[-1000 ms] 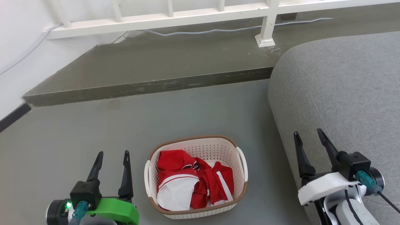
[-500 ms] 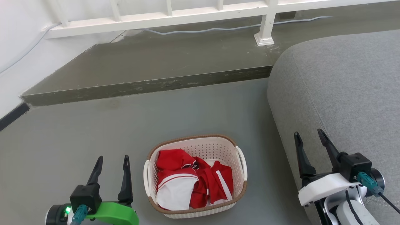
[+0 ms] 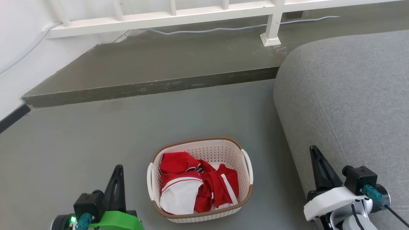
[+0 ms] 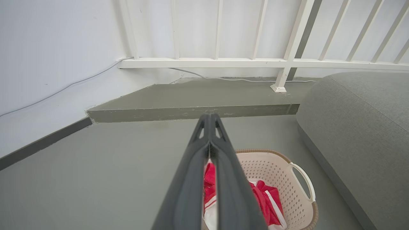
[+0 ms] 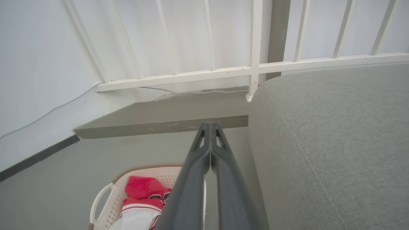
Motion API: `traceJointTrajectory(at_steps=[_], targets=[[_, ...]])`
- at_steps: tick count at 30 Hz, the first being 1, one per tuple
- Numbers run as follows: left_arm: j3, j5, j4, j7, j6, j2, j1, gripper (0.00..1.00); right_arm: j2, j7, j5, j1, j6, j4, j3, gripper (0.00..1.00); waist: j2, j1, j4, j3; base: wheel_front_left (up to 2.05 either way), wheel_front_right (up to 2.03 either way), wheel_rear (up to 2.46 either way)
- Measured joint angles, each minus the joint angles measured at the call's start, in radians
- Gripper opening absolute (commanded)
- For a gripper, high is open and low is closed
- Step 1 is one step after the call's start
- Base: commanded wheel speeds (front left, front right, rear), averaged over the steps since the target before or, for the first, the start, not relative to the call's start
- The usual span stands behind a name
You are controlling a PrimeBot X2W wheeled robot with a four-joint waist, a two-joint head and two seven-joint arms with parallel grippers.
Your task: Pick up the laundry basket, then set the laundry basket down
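My left gripper (image 3: 119, 169) and right gripper (image 3: 314, 150), both clenched tight, flank the laundry basket (image 3: 209, 152). It stands on the floor (image 3: 80, 134) between them, touching neither.

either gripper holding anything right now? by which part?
Nothing is held. The left gripper and right gripper are both shut on air, either side of the laundry basket, which sits on the floor.

Laundry basket (image 3: 207, 152) on floor (image 3: 96, 134), between left fingers (image 3: 116, 187) and right fingers (image 3: 321, 174), apart from both. Clothes (image 3: 195, 185) in basket. Sofa (image 3: 351, 95) right of basket, right fingers at its near edge. Step (image 3: 153, 64) ahead of both fingertips, beyond basket. Railing (image 3: 172, 14) behind step, cable (image 3: 207, 31) at its foot. Wall (image 3: 19, 38) left of left fingers.
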Motion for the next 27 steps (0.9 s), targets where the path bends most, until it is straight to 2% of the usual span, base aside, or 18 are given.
traceJointTrajectory(at_steps=[10, 27], targets=[[-0.002, -0.13, -0.024, 0.0, -0.017, -0.002, 0.023, 0.0, 0.012, 0.005, 0.135, 0.016, 0.02, -0.018, -0.006, 0.0, 0.0, 0.0, 0.008, -0.003, 0.0, 0.0, 0.0], [0.059, -0.398, -0.009, 0.051, -0.048, -0.004, 0.02, 0.0, 0.021, 0.069, 0.408, 0.01, 0.043, -0.016, -0.077, 0.0, 0.0, 0.0, 0.02, -0.008, 0.0, 0.0, 0.0]])
